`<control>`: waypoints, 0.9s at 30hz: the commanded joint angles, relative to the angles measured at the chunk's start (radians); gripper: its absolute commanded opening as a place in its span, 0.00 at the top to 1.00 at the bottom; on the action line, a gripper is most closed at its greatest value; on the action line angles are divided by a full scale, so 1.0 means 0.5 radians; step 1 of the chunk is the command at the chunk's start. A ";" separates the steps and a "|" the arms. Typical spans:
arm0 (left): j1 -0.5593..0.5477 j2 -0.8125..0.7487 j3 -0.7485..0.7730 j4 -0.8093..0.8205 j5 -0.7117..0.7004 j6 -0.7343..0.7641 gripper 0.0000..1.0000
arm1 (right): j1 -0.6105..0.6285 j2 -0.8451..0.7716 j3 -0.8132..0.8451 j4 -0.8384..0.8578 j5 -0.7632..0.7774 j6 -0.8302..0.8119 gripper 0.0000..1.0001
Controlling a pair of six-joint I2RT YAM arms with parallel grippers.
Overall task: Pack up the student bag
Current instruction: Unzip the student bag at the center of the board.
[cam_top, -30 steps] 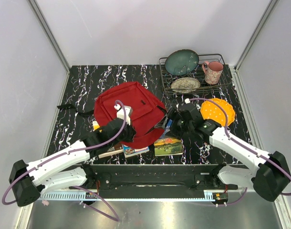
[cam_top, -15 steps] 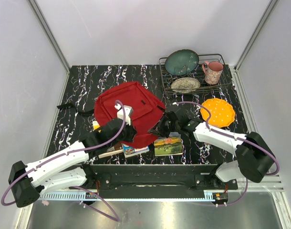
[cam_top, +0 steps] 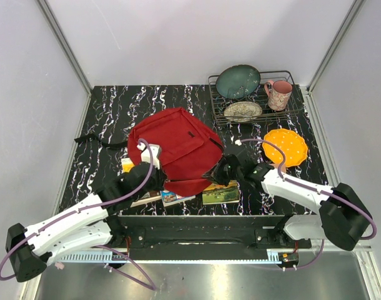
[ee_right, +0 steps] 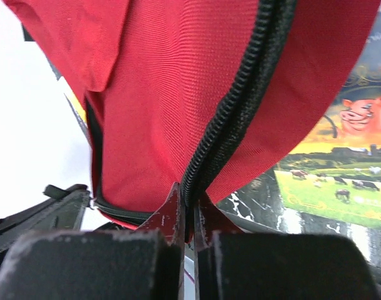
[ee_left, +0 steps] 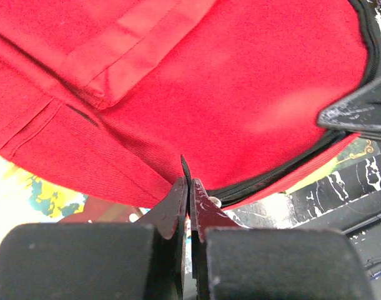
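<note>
You are gripping the red backpack, lying mid-table, at its near edge. The left gripper is pinching the zip's pull, and the right gripper is pinching the black zip. Only the right wrist view is showing a pig on the picture book; its lettering is too blurred to read.

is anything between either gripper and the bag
Nothing visible. The left gripper and the right gripper are each closed on the near edge of the student bag, both at its zipper.

One bag, three dishes, one mug
</note>
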 commanded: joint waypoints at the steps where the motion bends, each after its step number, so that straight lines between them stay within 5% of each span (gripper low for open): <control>1: 0.165 -0.084 -0.015 -0.167 -0.163 -0.117 1.00 | -0.011 -0.059 -0.096 -0.035 0.174 -0.016 1.00; 15: 0.957 0.072 0.040 -0.161 0.156 -0.136 1.00 | -0.027 -0.130 -0.155 -0.013 0.147 -0.120 1.00; 23: 1.046 0.143 0.120 -0.112 0.346 -0.035 0.98 | -0.027 -0.038 -0.136 0.121 0.024 -0.179 1.00; 24: 1.046 0.128 0.135 -0.096 0.386 -0.016 0.93 | -0.027 -0.019 -0.121 0.143 -0.016 -0.197 1.00; 25: 1.046 0.119 0.142 -0.087 0.456 -0.004 0.71 | -0.027 -0.001 -0.112 0.170 -0.034 -0.203 1.00; 27: 1.046 0.073 0.160 -0.069 0.539 0.051 0.50 | -0.027 0.058 -0.103 0.220 -0.077 -0.212 1.00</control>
